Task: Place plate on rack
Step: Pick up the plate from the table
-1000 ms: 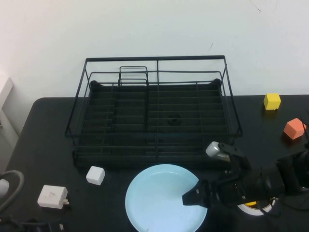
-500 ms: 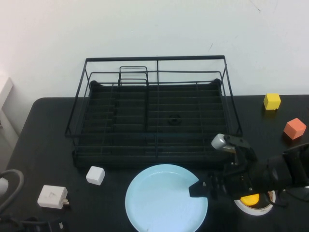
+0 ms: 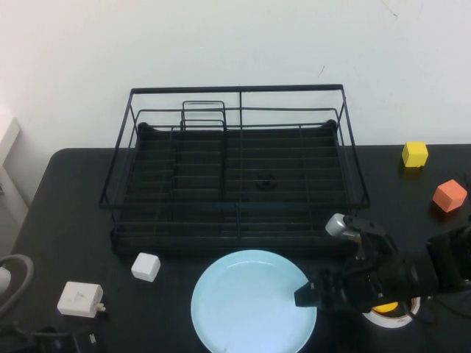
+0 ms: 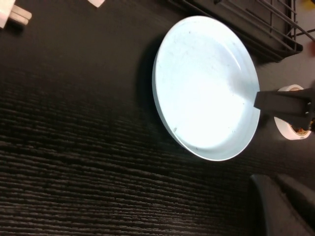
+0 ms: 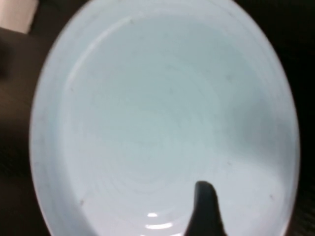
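Note:
The pale light-blue plate (image 3: 250, 301) lies flat on the black table, just in front of the black wire rack (image 3: 235, 132). My right gripper (image 3: 305, 296) is low at the plate's right rim and open. One dark finger (image 5: 205, 211) reaches over the plate's inside (image 5: 162, 123); the other finger is hidden. The plate also shows in the left wrist view (image 4: 204, 86), with the right gripper (image 4: 261, 100) touching its rim. My left gripper (image 4: 280, 196) hangs over bare table beside the plate, off the near left of the high view.
A white cube (image 3: 146, 266) and a white charger (image 3: 79, 298) lie at the front left. A white tape ring (image 3: 388, 315) with something yellow in it sits under the right arm. A yellow cube (image 3: 414, 154) and an orange block (image 3: 449, 195) sit at the right.
My right gripper has drawn back to the right, from over the plate's inside to its right rim. The plate has not moved.

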Controlling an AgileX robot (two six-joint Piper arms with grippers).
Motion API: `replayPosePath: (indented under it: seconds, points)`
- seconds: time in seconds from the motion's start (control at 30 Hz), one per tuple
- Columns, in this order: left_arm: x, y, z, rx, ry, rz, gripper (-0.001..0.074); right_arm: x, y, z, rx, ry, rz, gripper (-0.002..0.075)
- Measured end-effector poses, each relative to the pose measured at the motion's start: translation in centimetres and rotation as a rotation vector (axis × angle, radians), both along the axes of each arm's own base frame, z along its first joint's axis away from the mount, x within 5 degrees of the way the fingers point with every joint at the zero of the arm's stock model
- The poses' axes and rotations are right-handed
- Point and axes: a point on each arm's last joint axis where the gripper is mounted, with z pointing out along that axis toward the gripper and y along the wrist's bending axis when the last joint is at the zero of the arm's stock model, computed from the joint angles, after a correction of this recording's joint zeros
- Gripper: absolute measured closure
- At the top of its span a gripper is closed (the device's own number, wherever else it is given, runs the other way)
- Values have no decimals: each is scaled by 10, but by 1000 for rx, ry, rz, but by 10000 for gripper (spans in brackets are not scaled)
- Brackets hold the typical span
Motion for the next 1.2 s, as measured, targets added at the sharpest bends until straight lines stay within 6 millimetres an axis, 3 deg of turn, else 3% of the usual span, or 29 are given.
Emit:
replayPosePath:
  seconds: [0.23, 0.57, 0.87, 1.1, 1.2]
  points:
    - [0, 0, 0, -8, 0, 3, 737, -2, 9, -7, 56, 40, -3, 318]
    - [0, -1, 1, 2, -14, -16, 736, -8, 16, -13, 78, 65, 27, 669]
    - [-8, -9, 0, -73, 74, -85, 736, -19, 25, -6, 171, 83, 163, 712]
    - [-16, -22, 8, -228, 95, -200, 735, -41, 25, 56, 172, -63, 281, 712]
    - [-17, -27, 16, -283, 58, -246, 678, -47, 19, 87, 155, -161, 288, 712]
